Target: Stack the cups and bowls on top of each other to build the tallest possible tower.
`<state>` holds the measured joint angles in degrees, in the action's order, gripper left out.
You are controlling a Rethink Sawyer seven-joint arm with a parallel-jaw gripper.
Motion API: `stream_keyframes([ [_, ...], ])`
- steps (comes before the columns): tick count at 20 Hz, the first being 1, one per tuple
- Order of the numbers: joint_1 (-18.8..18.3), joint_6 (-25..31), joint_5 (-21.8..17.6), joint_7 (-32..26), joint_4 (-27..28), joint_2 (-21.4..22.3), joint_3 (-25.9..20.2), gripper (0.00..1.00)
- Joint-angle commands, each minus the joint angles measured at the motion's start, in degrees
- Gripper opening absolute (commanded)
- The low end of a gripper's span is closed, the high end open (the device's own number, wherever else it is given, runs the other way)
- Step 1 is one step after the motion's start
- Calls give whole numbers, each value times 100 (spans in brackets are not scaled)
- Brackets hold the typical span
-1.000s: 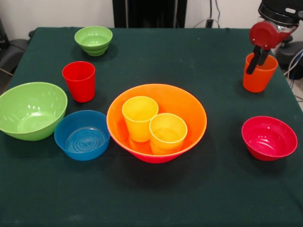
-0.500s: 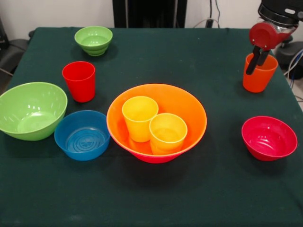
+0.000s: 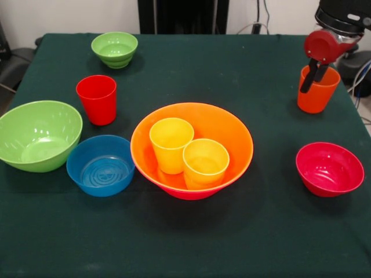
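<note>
Straddling the orange cup (image 3: pixel 316 92) rim, the jaws sit narrowly parted.

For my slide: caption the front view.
Gripper straddles the orange cup's rim; two yellow cups stand in the orange bowl.

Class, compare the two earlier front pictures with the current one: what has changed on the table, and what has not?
The red and black gripper at the orange plastic cup's rim has shifted very slightly; the cup itself has not moved. Whether the gripper has closed on the rim cannot be told. The large orange bowl with two yellow cups and all other pieces stayed put.
</note>
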<state>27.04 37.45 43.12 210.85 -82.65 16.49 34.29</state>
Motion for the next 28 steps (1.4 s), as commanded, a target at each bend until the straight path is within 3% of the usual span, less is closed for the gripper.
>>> stream_keyframes([
  [1, 57, -37, -125, 222, -160, -153, -933, 100],
  [6, 4, -364, -128, -85, -394, -60, -1141, 100],
  [18, -21, -585, -425, -347, -337, -260, -1196, 100],
  [28, -431, -1335, -752, -810, -707, -283, -1532, 100],
])
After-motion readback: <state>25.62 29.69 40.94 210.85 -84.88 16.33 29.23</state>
